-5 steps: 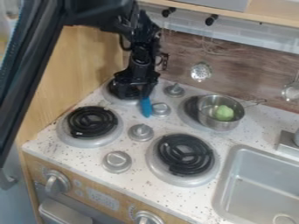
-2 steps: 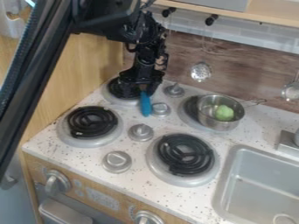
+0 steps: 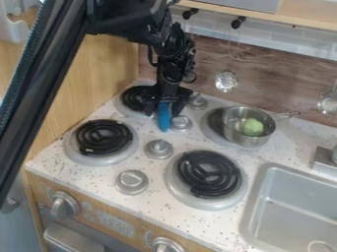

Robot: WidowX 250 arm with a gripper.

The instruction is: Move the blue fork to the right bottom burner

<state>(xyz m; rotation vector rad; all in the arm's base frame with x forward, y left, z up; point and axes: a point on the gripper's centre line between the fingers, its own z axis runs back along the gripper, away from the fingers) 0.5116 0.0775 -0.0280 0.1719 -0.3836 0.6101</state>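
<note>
In the camera view, the end effector is observed low over the counter, beside the rear left burner. Its fingers are set wide, one at either side of the blue fork; whether contact is made cannot be told. The fork is located just beside a grey knob, well apart from the right bottom burner. A metal pot containing a green item is noted at the rear right burner.

Speckled white stovetop, four burners
</note>
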